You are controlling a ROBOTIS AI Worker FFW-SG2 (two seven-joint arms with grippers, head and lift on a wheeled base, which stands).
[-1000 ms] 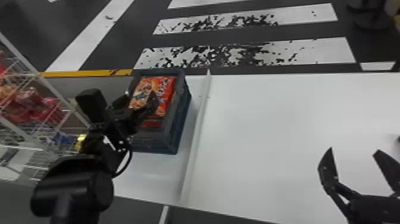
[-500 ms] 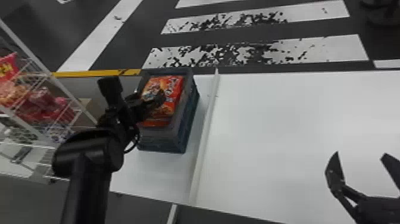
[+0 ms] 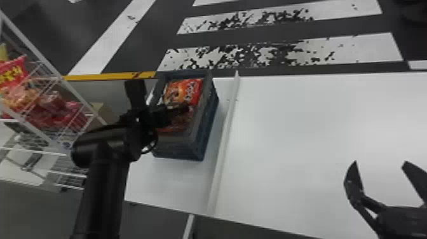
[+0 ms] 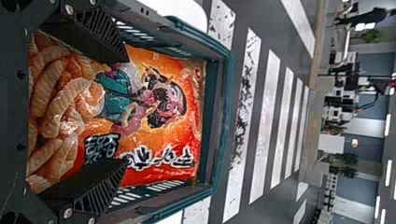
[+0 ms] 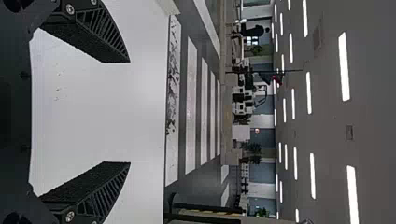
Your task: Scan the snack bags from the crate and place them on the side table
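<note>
Counter (image 3: 317, 127) and crate (image 3: 203, 139) have slid slightly rightward in the head view while my left forearm (image 3: 105, 143) has swung nearer the crate by the counter's far edge, so I judge I am lining up the first pick. Where that arm partly covers the snack bag (image 4: 159, 135) from the head, the left wrist view shows it lying in the crate beyond my left hand (image 4: 126, 111), fingers spread, not gripping it. My right hand (image 3: 380, 162) waits spread over the counter's near right part.
</note>
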